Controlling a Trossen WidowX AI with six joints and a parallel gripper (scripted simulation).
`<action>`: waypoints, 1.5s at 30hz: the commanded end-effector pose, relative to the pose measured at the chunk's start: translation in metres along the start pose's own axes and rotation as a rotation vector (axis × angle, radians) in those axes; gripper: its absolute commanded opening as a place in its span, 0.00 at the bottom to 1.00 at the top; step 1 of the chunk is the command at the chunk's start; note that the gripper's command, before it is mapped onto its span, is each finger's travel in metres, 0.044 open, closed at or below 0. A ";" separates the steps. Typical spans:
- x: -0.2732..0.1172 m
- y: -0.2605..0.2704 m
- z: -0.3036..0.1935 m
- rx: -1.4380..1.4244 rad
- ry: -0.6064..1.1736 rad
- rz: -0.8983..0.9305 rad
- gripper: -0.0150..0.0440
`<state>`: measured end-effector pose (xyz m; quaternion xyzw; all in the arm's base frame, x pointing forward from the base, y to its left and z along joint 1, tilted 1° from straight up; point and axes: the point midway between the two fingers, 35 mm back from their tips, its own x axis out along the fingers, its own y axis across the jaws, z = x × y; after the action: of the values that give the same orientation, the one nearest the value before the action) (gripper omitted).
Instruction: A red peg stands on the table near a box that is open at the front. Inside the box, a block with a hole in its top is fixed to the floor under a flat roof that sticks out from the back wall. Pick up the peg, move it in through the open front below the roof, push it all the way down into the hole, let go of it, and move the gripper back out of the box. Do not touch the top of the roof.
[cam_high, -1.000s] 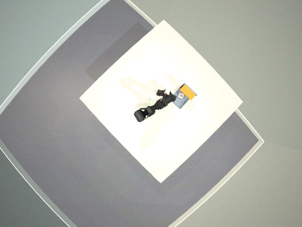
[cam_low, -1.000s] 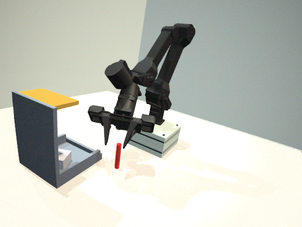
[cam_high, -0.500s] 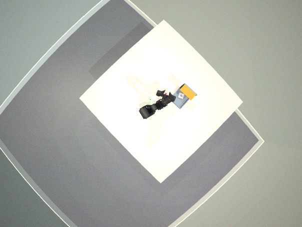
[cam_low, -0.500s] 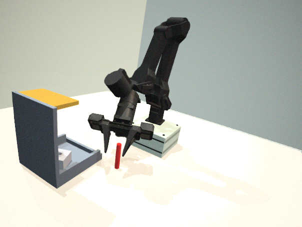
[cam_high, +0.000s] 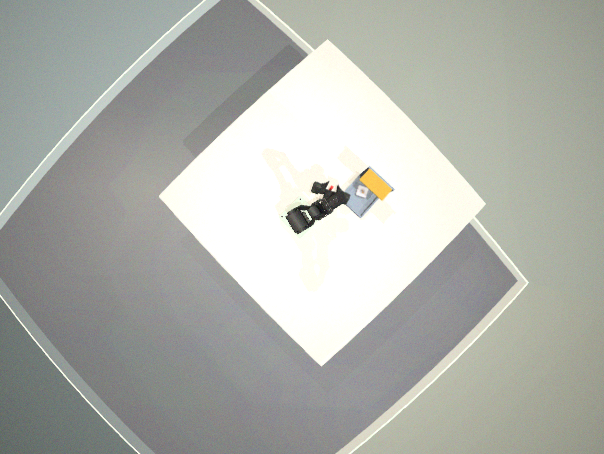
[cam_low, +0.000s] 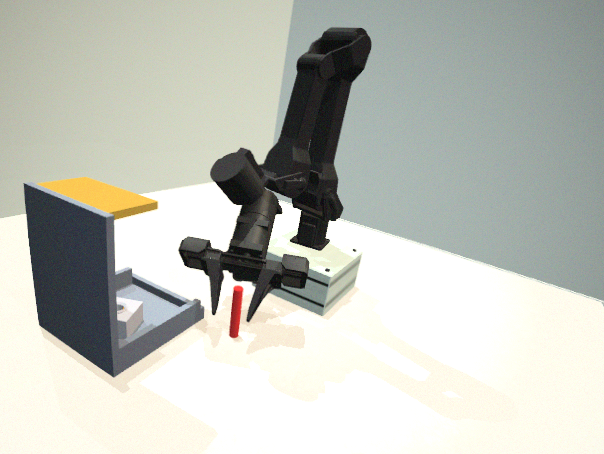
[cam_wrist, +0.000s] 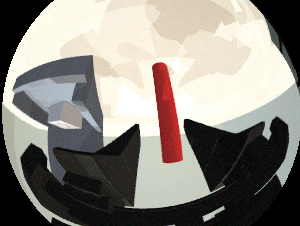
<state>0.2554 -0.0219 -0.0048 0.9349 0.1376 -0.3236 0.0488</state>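
The red peg (cam_high: 331, 188) (cam_low: 236, 312) (cam_wrist: 168, 107) stands upright on the table, outside the box's open front. My gripper (cam_high: 333, 188) (cam_low: 232, 317) (cam_wrist: 162, 125) points forward and slightly down, partly open, with its fingertips on either side of the peg. Gaps show between the peg and both fingers in the wrist view, so it holds nothing. The blue-grey box (cam_high: 355, 201) (cam_low: 70, 270) (cam_wrist: 75, 145) has a pale block (cam_high: 362, 191) (cam_low: 131, 318) (cam_wrist: 67, 114) on its floor. The block's hole shows empty in the top view. The exterior view hides part of the block behind the back wall.
The orange roof (cam_high: 376, 184) (cam_low: 100, 195) juts from the top of the back wall. A low side wall (cam_low: 160, 332) edges the box floor. The arm's pale base (cam_low: 312, 272) stands behind the gripper in the exterior view.
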 end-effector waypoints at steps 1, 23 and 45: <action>0.000 -0.001 0.004 0.007 -0.008 0.000 0.63; -0.001 0.000 -0.001 0.002 -0.003 -0.001 0.25; -0.011 0.002 -0.018 0.003 -0.004 0.000 0.25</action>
<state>0.2548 -0.0218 0.0109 0.9327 0.1384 -0.3300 0.0448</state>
